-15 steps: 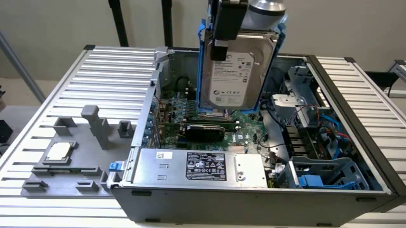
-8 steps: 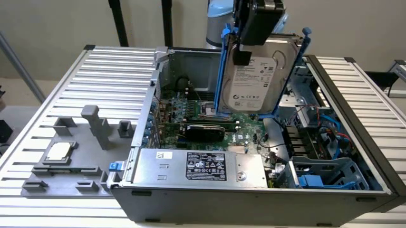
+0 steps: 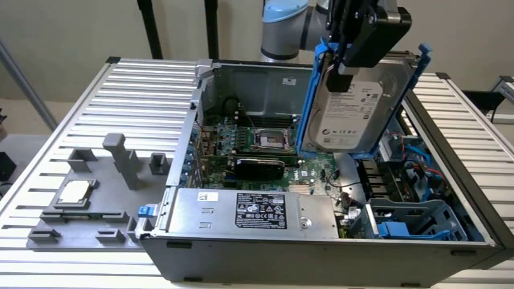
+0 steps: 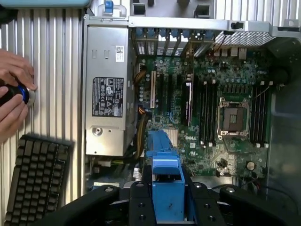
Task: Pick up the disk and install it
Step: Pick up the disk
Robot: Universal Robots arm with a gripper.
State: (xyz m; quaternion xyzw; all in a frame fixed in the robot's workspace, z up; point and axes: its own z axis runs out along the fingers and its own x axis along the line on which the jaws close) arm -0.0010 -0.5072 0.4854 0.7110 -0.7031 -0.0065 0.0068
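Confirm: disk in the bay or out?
Out. The disk is held on edge by the gripper above the open case, clear of the blue bay.

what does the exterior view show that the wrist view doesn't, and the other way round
Exterior view: the disk with its white label facing out, upright above the open computer case, gripped by the end effector; a grey fixture tray carrying a small square chip; a blue drive cage.
Wrist view: a person's hands on a black and blue knob, beside a black keyboard.
Both: the silver power supply with its black label, the motherboard, its CPU socket, the disk's blue carrier, the slatted table.
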